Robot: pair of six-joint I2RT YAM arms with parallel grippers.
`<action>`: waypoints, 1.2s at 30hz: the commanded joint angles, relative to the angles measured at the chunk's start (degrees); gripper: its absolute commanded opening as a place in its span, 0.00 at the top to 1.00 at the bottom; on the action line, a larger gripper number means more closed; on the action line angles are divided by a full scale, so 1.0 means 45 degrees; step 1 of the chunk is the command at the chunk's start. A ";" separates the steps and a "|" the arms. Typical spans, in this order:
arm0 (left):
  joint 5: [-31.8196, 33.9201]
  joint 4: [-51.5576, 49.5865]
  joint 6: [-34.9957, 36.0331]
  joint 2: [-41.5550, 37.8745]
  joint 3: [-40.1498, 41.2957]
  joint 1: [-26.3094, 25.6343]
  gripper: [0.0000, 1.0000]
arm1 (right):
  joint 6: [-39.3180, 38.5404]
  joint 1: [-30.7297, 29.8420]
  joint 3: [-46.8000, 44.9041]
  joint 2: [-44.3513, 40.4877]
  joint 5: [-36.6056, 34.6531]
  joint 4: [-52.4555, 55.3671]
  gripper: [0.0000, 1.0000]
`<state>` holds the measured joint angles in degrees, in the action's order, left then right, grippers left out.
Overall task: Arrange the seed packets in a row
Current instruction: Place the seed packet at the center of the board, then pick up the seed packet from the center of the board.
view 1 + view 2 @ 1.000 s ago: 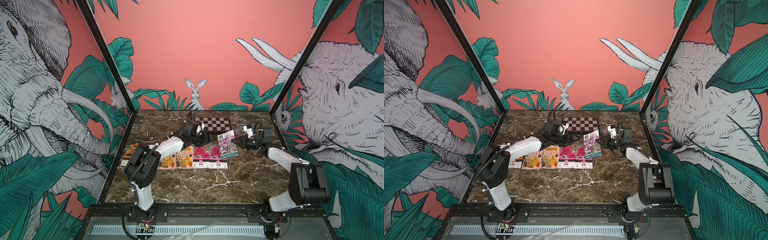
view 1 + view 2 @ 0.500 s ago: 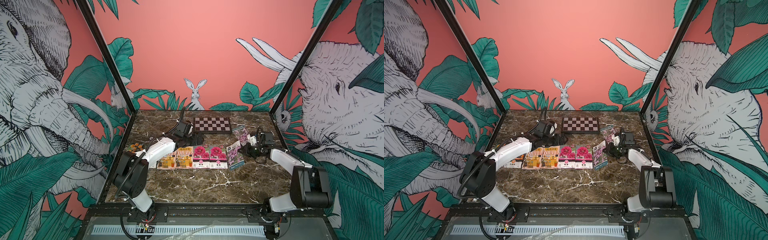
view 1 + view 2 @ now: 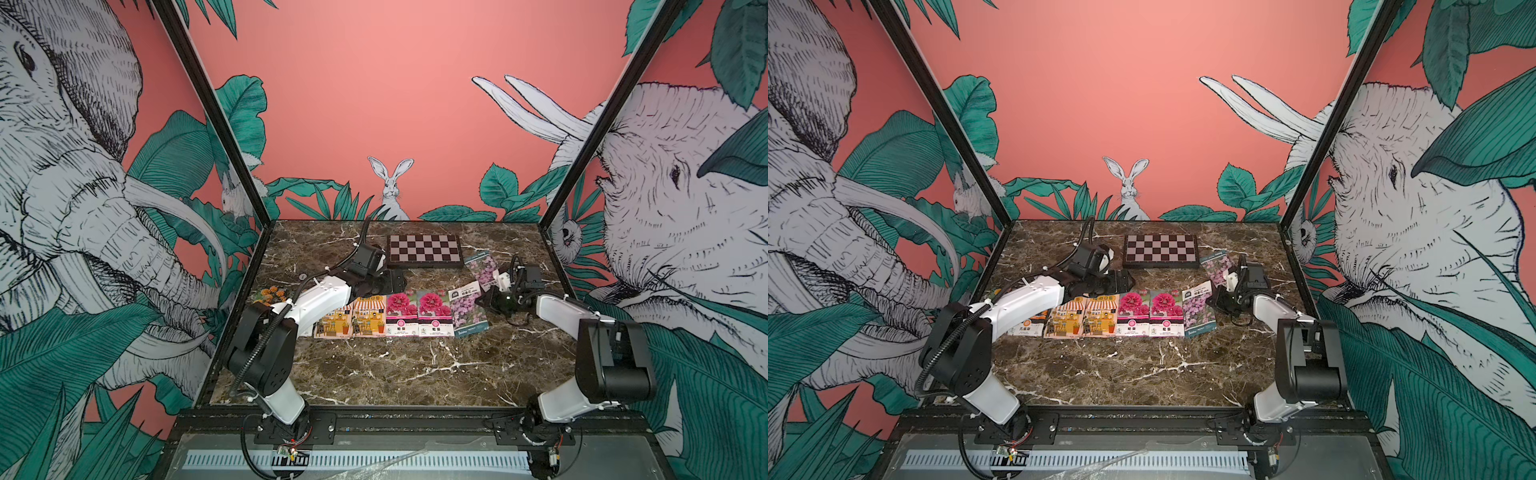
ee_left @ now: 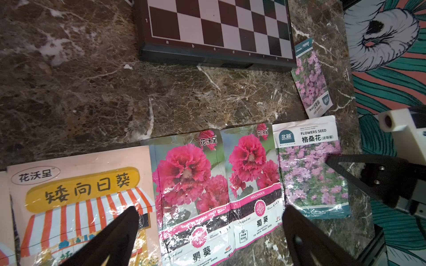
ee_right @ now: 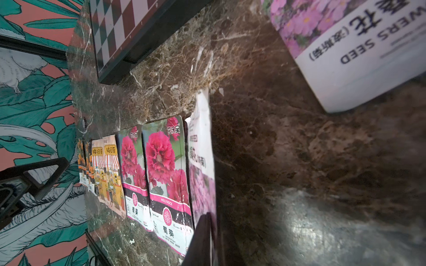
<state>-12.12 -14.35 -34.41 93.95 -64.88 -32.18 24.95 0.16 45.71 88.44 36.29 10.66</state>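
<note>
Seed packets lie in a row on the marble: marigold packets (image 3: 272,294) partly under my left arm, two striped shop packets (image 3: 351,320), two magenta packets (image 3: 417,316) and a lilac packet (image 3: 467,311) at the right end. My right gripper (image 5: 211,216) is shut on that lilac packet's (image 5: 201,165) right edge, low over the table. A second lilac packet (image 3: 484,268) lies apart, beside the board. My left gripper (image 4: 211,230) hovers open above the shop packet (image 4: 80,195) and magenta packets (image 4: 189,184), holding nothing.
A chequered board (image 3: 424,250) lies at the back middle, just behind the row. The cage's black posts and printed walls close in both sides. Bare marble (image 3: 415,374) stretches in front of the row.
My right gripper brought the lilac packet down from behind the row to its right end. My left gripper opened wide and its arm swung a little leftward.
</note>
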 commanded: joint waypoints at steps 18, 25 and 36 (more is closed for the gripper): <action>0.0377 -0.0491 0.0387 -0.0547 0.0082 0.0228 0.01 | -0.0635 0.0059 0.0461 -0.1830 -0.4593 0.2415 0.30; 0.0693 -0.0605 0.0681 -0.0953 0.0153 0.0563 0.01 | -0.0092 0.0481 0.0590 -0.2254 -0.5129 0.1811 0.16; 0.0208 -0.1114 0.0744 -0.0394 -0.0699 0.0743 0.01 | 0.0503 0.2106 0.3851 0.1690 -0.3891 0.0667 0.18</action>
<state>-10.02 -17.82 -31.22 91.37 -65.76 -29.15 25.67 8.38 60.03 92.82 17.23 15.66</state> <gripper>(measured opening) 0.994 0.827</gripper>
